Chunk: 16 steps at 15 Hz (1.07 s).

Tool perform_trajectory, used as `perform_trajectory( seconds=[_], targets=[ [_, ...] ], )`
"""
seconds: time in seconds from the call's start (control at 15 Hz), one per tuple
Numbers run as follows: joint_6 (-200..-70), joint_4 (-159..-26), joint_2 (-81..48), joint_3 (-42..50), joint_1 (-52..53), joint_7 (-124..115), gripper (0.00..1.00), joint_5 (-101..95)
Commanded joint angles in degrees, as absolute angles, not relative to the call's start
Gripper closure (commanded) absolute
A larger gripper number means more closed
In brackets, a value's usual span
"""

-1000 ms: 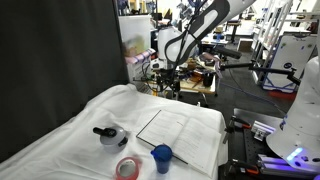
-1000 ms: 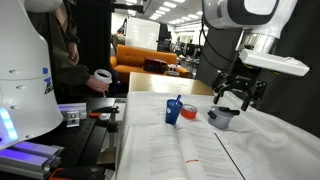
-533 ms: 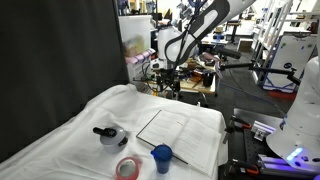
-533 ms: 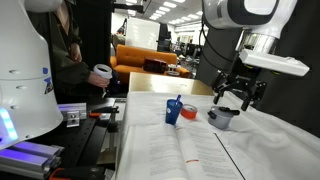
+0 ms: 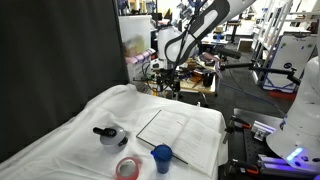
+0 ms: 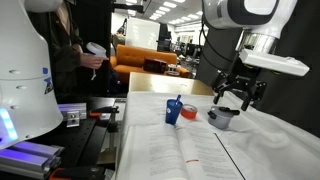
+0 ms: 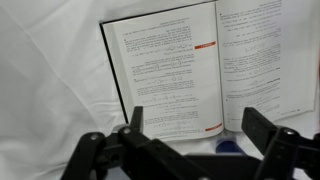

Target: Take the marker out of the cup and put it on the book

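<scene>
The blue cup (image 6: 175,112) stands on the white cloth just beyond the open book (image 6: 175,150), with the slim marker (image 6: 179,101) sticking up out of it. In an exterior view the cup (image 5: 162,157) sits at the book's (image 5: 182,135) near corner. My gripper (image 6: 238,96) hangs open and empty in the air, well away from the cup. In the wrist view the book (image 7: 185,65) fills the picture. Only the cup's rim (image 7: 229,147) shows, low between the spread fingers of the gripper (image 7: 200,125).
A pink-red tape ring (image 5: 127,168) lies beside the cup. A grey round pot (image 5: 110,135) with a black top stands left of the book, and it sits under the gripper in an exterior view (image 6: 222,118). A person (image 6: 75,55) stands in the background, and lab equipment lies behind the table.
The arm and the objects on the table have not moved. The person in the background has raised a hand holding a white object.
</scene>
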<state>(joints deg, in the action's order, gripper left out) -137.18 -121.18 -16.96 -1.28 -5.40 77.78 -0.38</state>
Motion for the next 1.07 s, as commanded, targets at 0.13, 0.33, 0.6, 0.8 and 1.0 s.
perform_trajectory(
  seconds=[0.13,0.33,0.6,0.8,1.0],
  targets=[
    [-137.0,-121.08,-16.95,-1.65,-5.75,77.63,0.0,-0.55],
    [-137.0,-121.08,-16.95,-1.65,-5.75,77.63,0.0,-0.55],
    [-134.45,-120.62,-16.95,-1.11,-5.27,76.62,0.0,-2.44],
    [-132.61,-120.38,-16.97,-0.95,-5.11,76.13,0.0,-4.09],
    [-132.45,-120.5,-16.95,-1.19,-5.37,76.9,0.0,-4.46]
  ],
)
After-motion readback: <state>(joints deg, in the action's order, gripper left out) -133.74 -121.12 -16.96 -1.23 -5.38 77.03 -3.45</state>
